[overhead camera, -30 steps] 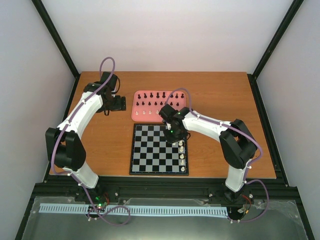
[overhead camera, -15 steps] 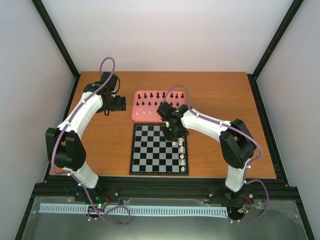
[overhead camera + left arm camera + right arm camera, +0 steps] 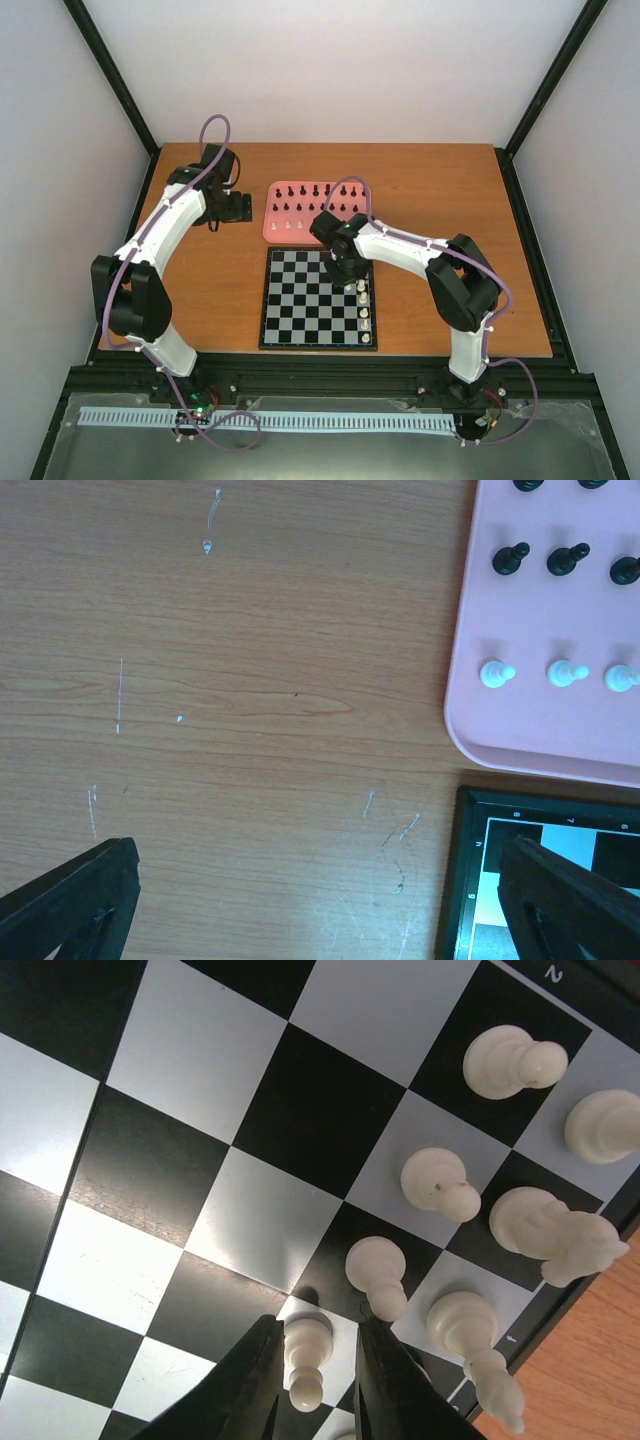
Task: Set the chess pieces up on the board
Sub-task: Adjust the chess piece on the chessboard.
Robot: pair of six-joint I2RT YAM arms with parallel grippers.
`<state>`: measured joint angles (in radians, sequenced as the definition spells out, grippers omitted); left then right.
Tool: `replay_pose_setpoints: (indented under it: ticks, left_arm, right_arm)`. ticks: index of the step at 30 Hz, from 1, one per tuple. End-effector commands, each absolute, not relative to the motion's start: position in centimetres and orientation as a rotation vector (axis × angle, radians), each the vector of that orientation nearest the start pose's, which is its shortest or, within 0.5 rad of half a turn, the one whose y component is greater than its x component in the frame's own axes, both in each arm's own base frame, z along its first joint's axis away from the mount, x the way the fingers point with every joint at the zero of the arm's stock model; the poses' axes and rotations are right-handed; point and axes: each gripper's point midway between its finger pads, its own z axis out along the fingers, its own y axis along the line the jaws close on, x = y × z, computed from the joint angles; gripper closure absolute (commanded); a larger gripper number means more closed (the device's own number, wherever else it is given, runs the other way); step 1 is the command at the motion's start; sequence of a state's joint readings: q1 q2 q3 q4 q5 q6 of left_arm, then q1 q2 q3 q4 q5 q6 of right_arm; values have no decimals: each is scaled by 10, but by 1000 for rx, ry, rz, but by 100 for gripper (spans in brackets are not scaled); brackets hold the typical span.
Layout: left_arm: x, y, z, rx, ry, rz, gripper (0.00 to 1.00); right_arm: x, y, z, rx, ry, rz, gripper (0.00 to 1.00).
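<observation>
left arm (image 3: 165, 230): white links, black joints | right arm (image 3: 400, 248): identical | cables (image 3: 215, 116): purple | fingers (image 3: 243, 1380): black, tapered

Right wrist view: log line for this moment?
right gripper straddles white pawn on board, grip unclear | left gripper open over table

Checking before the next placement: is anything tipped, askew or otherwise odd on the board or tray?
Nothing stands out. The cream-white chess pieces stand upright on separate squares of the black and pale checkered board, one pawn between the fingers of the right hand. Remaining pieces on the pink tray stand in tidy rows.
</observation>
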<state>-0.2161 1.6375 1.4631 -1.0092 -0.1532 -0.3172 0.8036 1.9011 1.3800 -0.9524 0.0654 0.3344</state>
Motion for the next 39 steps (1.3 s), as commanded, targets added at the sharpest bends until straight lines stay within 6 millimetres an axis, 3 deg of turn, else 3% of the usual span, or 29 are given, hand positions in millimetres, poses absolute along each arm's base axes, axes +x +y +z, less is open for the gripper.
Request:
replay_pose_setpoints:
  ticks: [1, 28, 39]
  left_arm:
    - [380, -59, 175, -162, 2695, 48, 0]
    - [380, -60, 170, -164, 2705, 43, 0]
    - [380, -59, 172, -162, 2702, 46, 0]
  right_arm:
    - [268, 259, 51, -701, 2923, -67, 75]
    - [259, 254, 52, -750, 2924, -123, 76]
    - [271, 273, 79, -768, 2843, -26, 70]
